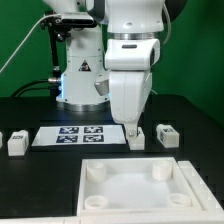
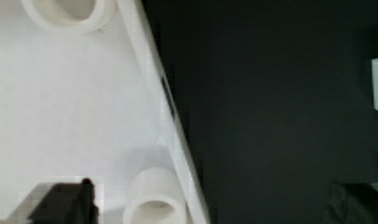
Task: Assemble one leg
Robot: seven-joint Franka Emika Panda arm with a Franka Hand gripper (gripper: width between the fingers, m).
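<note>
The gripper point(image 1: 132, 126), its fingers point(image 2: 61, 203) seen spread and empty, is held in front of the leg point(image 1: 137, 138), which is lying flat on the counter point(image 1: 30, 180) right of centre in the exterior view, so a move back towards the leg is judged needed before the descent.

White arm point(image 1: 135, 75) — black band point(image 1: 135, 38), dark-fingered hand point(image 2: 209, 202).
</note>
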